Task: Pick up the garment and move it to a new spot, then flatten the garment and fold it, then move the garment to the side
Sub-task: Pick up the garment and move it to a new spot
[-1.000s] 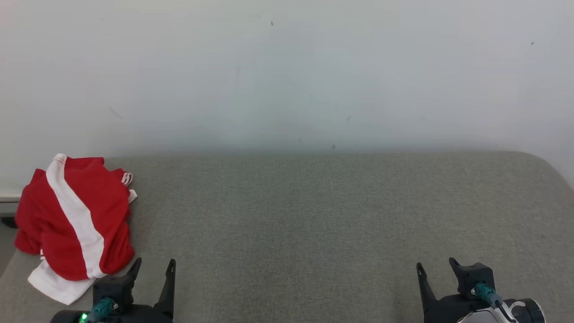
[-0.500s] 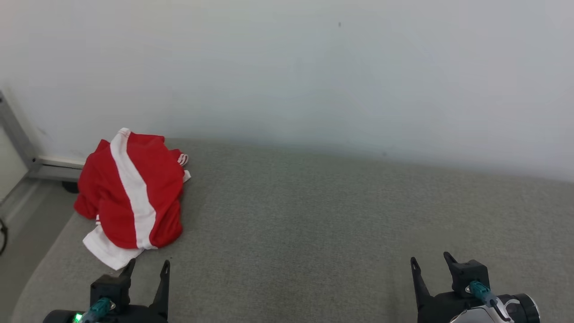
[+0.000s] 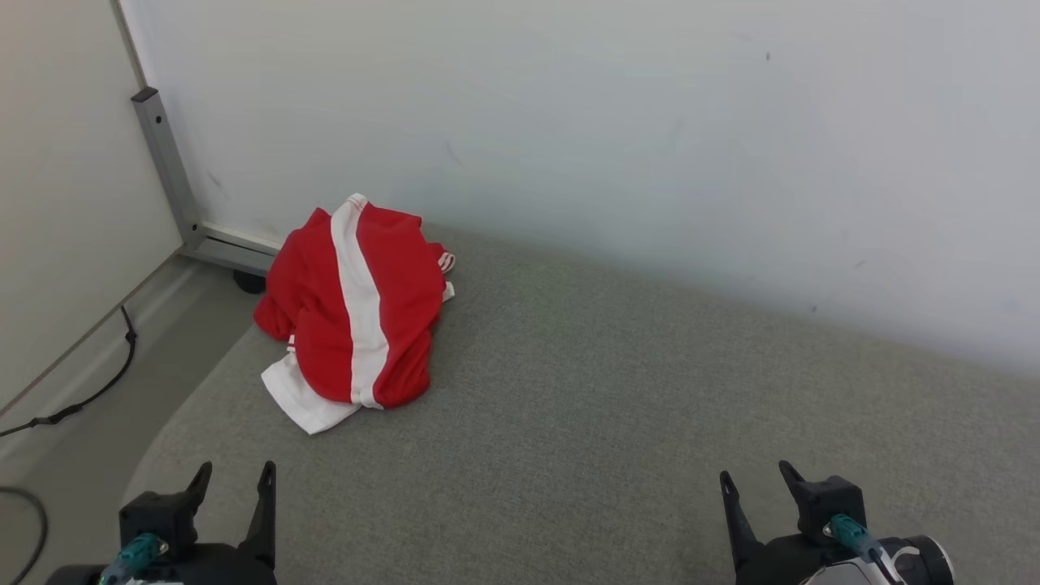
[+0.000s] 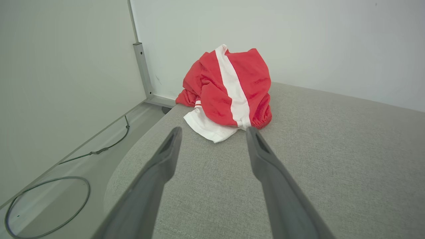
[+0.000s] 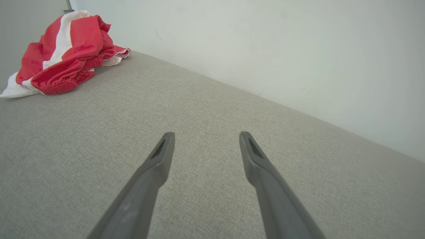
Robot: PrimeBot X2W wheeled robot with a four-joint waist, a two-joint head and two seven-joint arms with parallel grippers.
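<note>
A crumpled red garment (image 3: 357, 313) with a white stripe and white hem lies in a heap at the far left corner of the grey fabric surface (image 3: 617, 406), close to the wall. The left wrist view has the garment (image 4: 229, 89) straight ahead, just past the fingertips. My left gripper (image 3: 236, 470) stands open at the lower left, short of the garment and not touching it. My right gripper (image 3: 756, 475) is open and empty at the lower right, far from it. From the right wrist, the garment (image 5: 63, 49) sits at the upper left, beyond the open right gripper (image 5: 205, 134).
A pale wall (image 3: 609, 138) runs along the surface's far edge. A grey metal post (image 3: 166, 171) stands at the left corner. Black cables (image 3: 73, 402) lie on the floor off the surface's rounded left edge.
The head camera has turned left, so the garment now sits nearer the middle of the view and the post and floor show. Both grippers stay open and low.
</note>
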